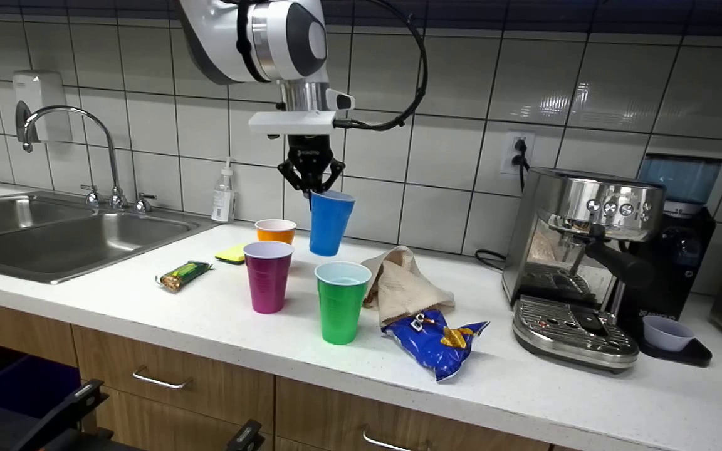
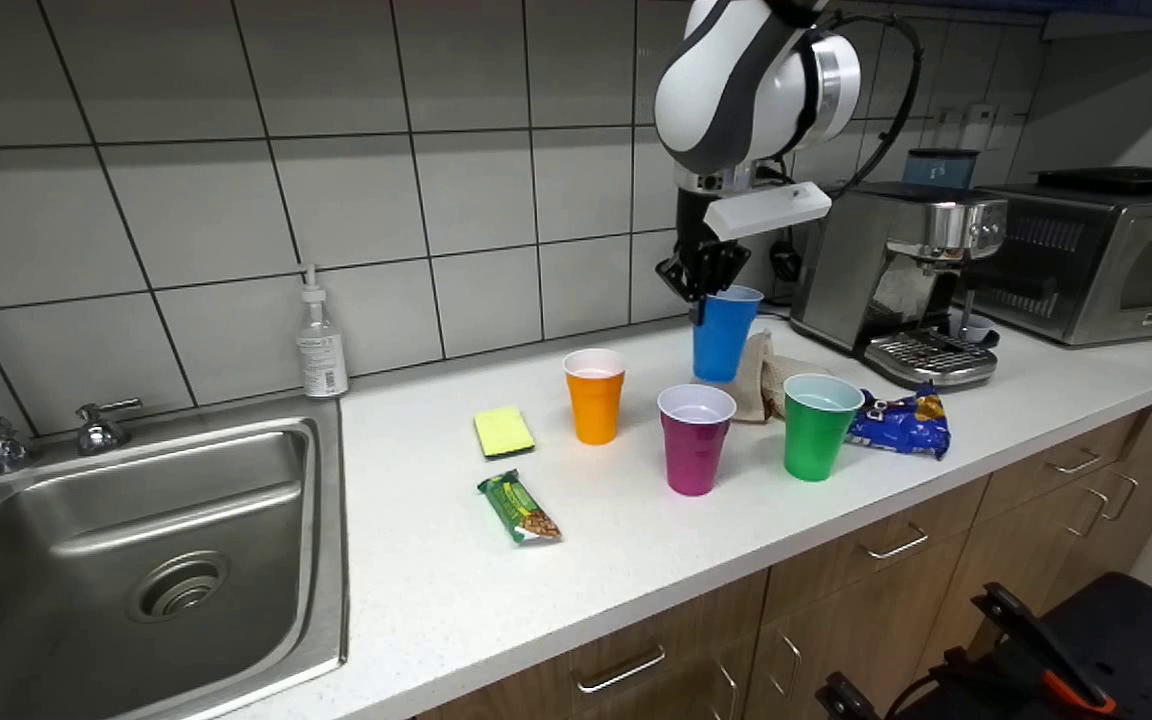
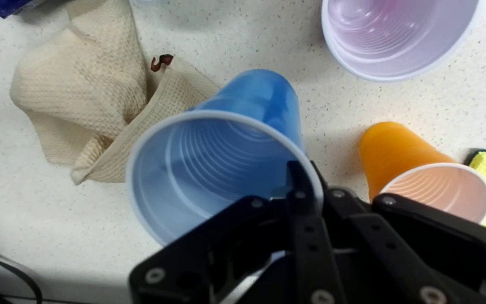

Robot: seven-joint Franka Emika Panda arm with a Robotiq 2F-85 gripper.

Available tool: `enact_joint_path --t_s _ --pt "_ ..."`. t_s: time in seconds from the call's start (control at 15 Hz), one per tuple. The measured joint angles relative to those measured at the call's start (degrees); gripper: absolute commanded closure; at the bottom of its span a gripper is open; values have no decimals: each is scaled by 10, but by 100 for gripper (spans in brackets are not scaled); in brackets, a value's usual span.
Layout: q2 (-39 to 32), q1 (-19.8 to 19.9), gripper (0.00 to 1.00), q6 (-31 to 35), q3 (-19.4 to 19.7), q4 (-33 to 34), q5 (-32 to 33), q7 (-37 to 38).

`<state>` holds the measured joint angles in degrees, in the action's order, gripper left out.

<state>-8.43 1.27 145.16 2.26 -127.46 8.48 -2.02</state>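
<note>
Gripper [image 1: 311, 193] pinching blue cup [image 1: 331, 225] at rim, one jaw in, one out | cup ctr of frame in an exterior view, tilted, looks airborne | prob. light, thin, slick, dents; best held by rim, gently | orange cup [image 3: 411, 156] nr, rt. side, wrist view

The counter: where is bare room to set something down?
Bare counter lies between the sink and snack bar, and between the blue bag and coffee machine. Crowded around the held blue cup: orange cup, purple cup and cloth.

The arm [image 1: 289, 41] hangs from above — wrist [image 1: 304, 97] upright, jaws pointing down and pinched nearly together.
</note>
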Motion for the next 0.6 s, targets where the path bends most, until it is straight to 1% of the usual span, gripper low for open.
enact_joint_path --t_s 0.6 --pt "81 2 100 9 8 -69 44 0"
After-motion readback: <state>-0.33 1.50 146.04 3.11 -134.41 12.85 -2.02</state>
